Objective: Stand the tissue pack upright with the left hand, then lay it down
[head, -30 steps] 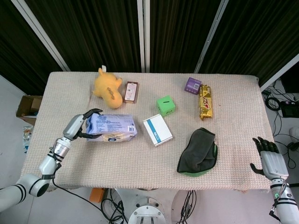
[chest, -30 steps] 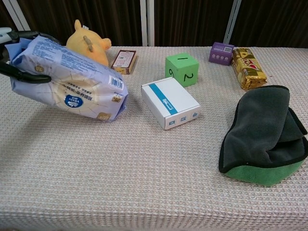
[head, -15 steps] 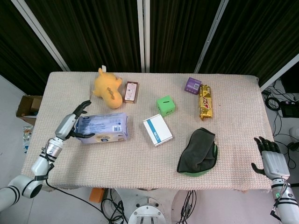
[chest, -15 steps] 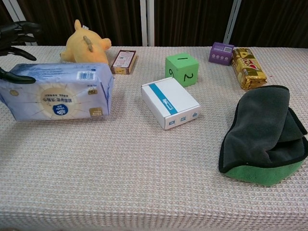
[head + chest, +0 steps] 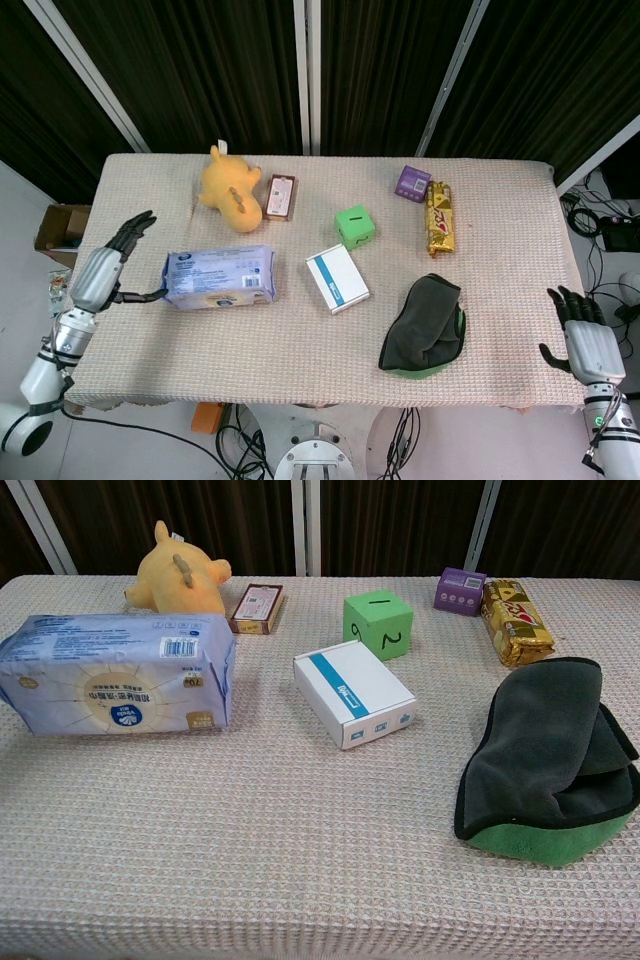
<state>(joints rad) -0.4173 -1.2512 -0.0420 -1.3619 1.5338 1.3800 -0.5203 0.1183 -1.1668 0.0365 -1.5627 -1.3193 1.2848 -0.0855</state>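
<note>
The tissue pack (image 5: pixel 220 277), pale blue with printed labels, lies flat on its long side at the table's left; the chest view shows the tissue pack (image 5: pixel 115 675) resting by itself. My left hand (image 5: pixel 103 271) is open to the left of the pack, fingers spread, with the thumb close to it. It holds nothing. My right hand (image 5: pixel 583 336) hangs open beyond the table's right front corner, fingers apart and empty. The chest view shows neither hand.
A yellow plush toy (image 5: pixel 231 189) and a small brown box (image 5: pixel 281 197) lie behind the pack. A white-and-blue box (image 5: pixel 337 279), a green cube (image 5: pixel 355 225), a purple box (image 5: pixel 412 183), a gold snack pack (image 5: pixel 440 217) and a dark folded cloth (image 5: pixel 424 327) occupy the middle and right.
My left hand let go of the tissue pack and drew back to the left. The pack went from tilted in the hand to lying flat on the table.
</note>
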